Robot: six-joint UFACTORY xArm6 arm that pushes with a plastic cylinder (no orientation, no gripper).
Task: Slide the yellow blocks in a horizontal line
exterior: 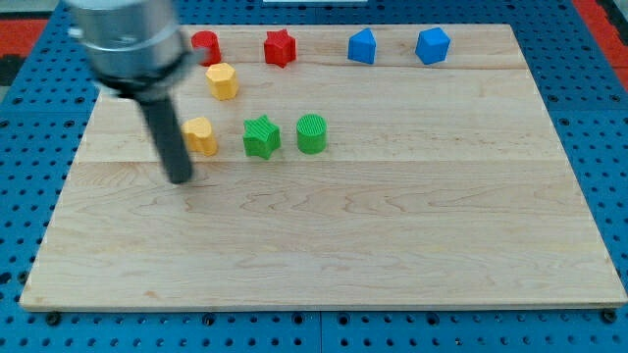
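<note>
Two yellow blocks lie at the board's upper left. A yellow hexagon-like block (pixel 223 80) sits above and slightly right of a second yellow block (pixel 202 135), whose left part is hidden by my rod. My tip (pixel 181 179) is moving over the board just below and left of the lower yellow block, close to it. The upper yellow block stands clear of the rod.
A red block (pixel 205 45) and a red star (pixel 280 46) lie along the top edge, with two blue blocks (pixel 362 46) (pixel 433 45) to their right. A green star (pixel 261 136) and a green cylinder (pixel 311 133) sit right of the lower yellow block. The wooden board (pixel 392 245) lies on a blue pegboard.
</note>
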